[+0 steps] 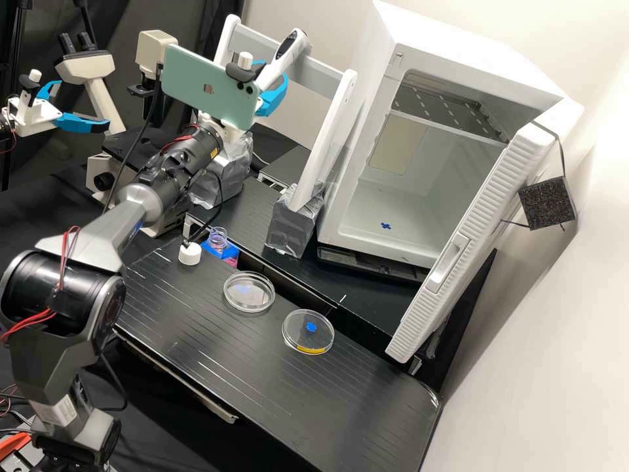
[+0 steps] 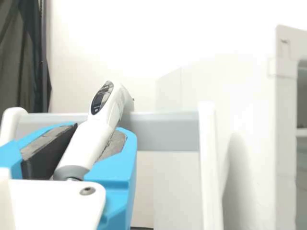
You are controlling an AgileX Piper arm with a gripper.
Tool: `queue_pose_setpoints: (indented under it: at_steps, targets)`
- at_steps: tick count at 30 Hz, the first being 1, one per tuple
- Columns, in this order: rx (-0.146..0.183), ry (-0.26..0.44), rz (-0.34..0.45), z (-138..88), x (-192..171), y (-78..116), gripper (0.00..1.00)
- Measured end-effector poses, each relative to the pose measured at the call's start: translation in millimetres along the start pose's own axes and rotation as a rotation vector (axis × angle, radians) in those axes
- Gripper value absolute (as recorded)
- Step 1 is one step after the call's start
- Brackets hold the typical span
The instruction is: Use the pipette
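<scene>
- High view: here's the pipette (image 1: pixel 279 60), up at the grey crossbar (image 1: pixel 327 78) of the white rack (image 1: pixel 325 134), its display end raised toward the open white cabinet (image 1: pixel 452 33).
- Its long axis runs on a slant, neither upright nor flat, dropping from that display end back toward the arm's wrist.
- And the pincer (image 1: pixel 270 80) has it, blue fingers either side of the white body!
- Wrist view: dark pads (image 2: pixel 48 146) flank the barrel, parted by about its thickness; the pincer (image 2: pixel 99 129) is closed around the pipette, display end out past the fingertips, grey collar (image 2: pixel 71 172) back by the white mount (image 2: pixel 57 196).
- Whether the pipette touches the crossbar, can't tell.
- Down on the black desk (image 1: pixel 196 321), two clear round dishes (image 1: pixel 249 303) lie apart, a white cap (image 1: pixel 189 255) near an open bottle (image 1: pixel 218 241).
</scene>
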Motion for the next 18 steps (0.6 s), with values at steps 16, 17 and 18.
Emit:
queue_pose_setpoints:
  at_steps: [16,17,18]
  targets:
    - [-0.047,-0.031,-0.053,10,14,-28.8,0.0]
    - [-0.036,-0.032,-0.055,12,12,-28.9,0.0]
    - [-0.028,-0.04,-0.06,15,10,-29.7,0.0]
